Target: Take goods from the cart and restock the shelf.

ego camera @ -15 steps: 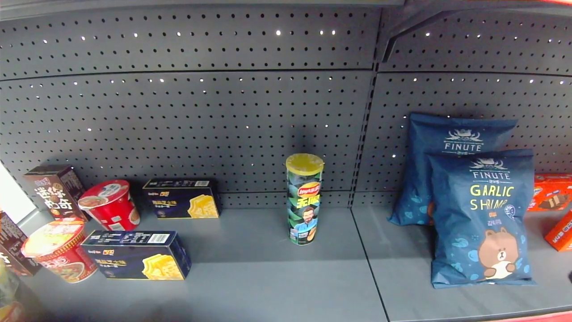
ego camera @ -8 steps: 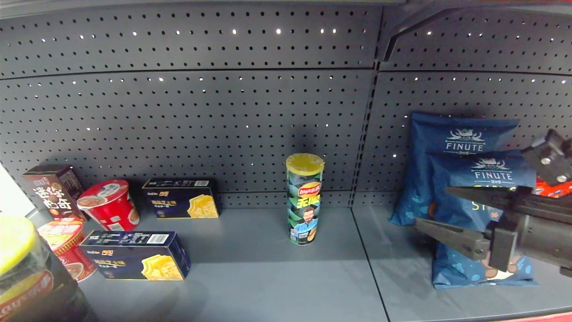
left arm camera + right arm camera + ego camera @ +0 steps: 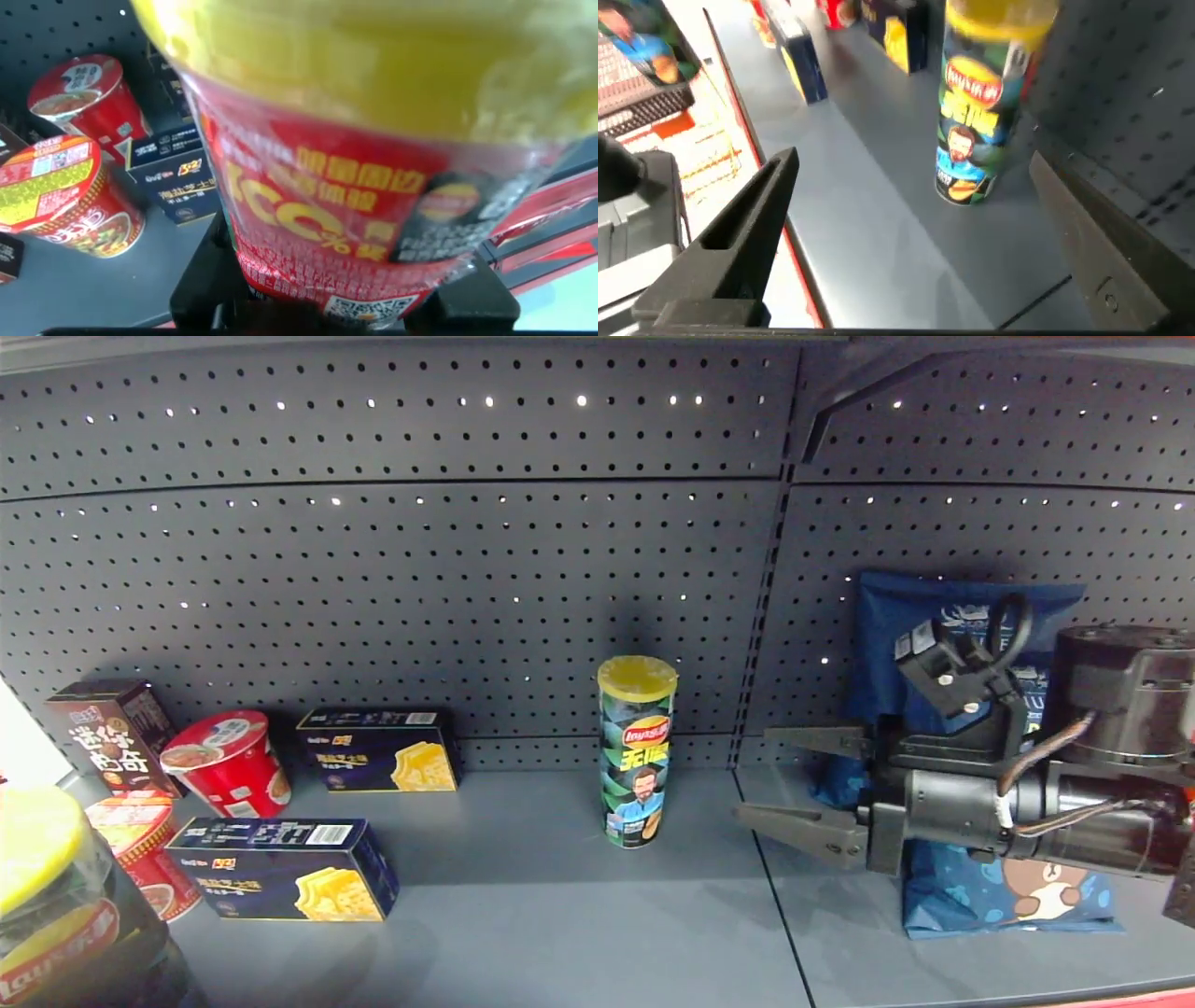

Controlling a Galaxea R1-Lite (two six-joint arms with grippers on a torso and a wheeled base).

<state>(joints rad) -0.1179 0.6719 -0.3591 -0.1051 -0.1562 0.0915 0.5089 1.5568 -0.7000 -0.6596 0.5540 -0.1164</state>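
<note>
to your left, a brown box (image 3: 117, 737) stands at the back with a red noodle cup (image 3: 229, 763) upright beside it, then a dark blue box (image 3: 378, 749) against the pegboard panel (image 3: 420, 579). nearer you lie a second blue box (image 3: 285, 868) and another noodle cup (image 3: 149, 859). far right, a blue snack bag (image 3: 934, 607) leans on the panel, a second bag (image 3: 1008, 901) in front.

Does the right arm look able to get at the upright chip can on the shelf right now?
Probably yes: the right gripper is open, level with the chip can and pointing at it, with only bare shelf between them.
</note>
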